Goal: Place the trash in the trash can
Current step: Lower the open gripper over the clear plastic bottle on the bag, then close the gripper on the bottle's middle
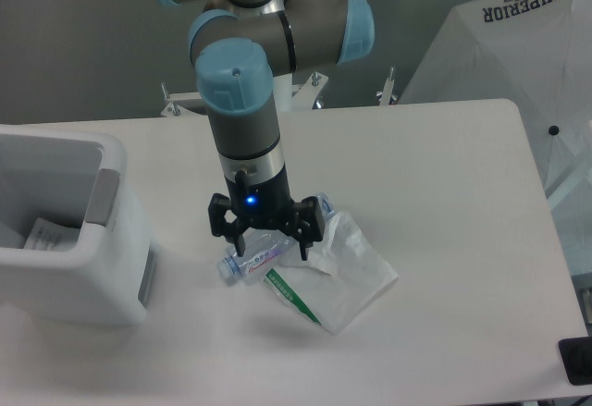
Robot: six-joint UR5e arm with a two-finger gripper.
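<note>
White and matte, the surface (pixel 444 175) runs from a grey wall at the back to a pale fabric canopy (pixel 518 45) printed with the word SUPERIOR at the right. At the left edge stands the trash can (pixel 111 239), a boxy white bin with a thick rim and a grey side panel, and a scrap of paper (pixel 42 236) lies inside it. Near the middle of the surface lies the bottle (pixel 254 258), small and clear with a bluish label, on its side with its cap end pointing toward the bin. Its far end rests on or against the plastic bag (pixel 347 272), a thin translucent sheet spread flat to the right, with a green edge strip along its lower left side. The arm (pixel 242 119) comes down from above, grey with light blue joint caps, and a blue light glows on its wrist. The pincer (pixel 268 247) is over the bottle with its two black fingers spread apart; whether the fingertips touch the plastic cannot be told. Bottle and bag both lie well apart from the bin.
</note>
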